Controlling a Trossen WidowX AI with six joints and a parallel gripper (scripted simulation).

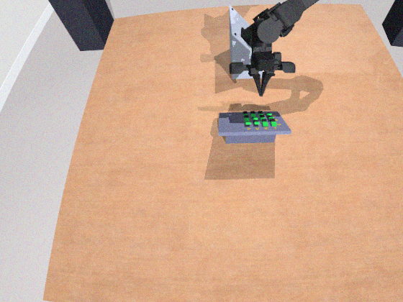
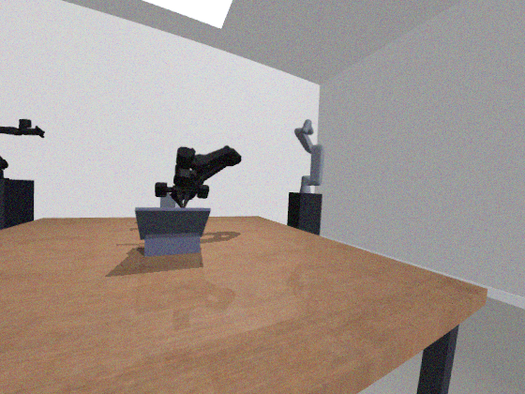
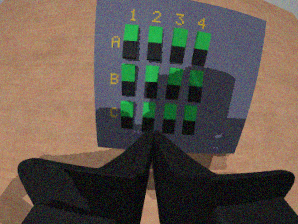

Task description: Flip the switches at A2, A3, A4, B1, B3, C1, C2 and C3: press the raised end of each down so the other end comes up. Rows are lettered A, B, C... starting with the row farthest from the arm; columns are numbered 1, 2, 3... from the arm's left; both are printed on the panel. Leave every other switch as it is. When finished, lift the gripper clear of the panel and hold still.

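Observation:
The blue-grey panel (image 1: 228,128) (image 2: 173,222) (image 3: 246,75) stands tilted on its base, with rows A, B, C and columns 1 to 4 printed on it. Every switch has a green far half and a black near half, as with A1 (image 3: 131,50), A4 (image 3: 200,56), B1 (image 3: 128,88), B3 (image 3: 173,91), C1 (image 3: 127,121) and C3 (image 3: 169,125). Which end of each is raised is hard to tell. My gripper (image 1: 261,95) (image 2: 183,205) (image 3: 152,136) is shut and empty. It hangs clear of the panel, toward the arm's side, its tips appearing just below C2 (image 3: 148,123) in the wrist view.
The panel stands on the wooden table (image 1: 144,216) (image 2: 281,305). A pale upright plate (image 1: 239,54) stands behind the gripper, close to the arm. Shadows of the arm fall across the panel's near and right parts. Other arms on dark pedestals (image 2: 305,211) stand beyond the table.

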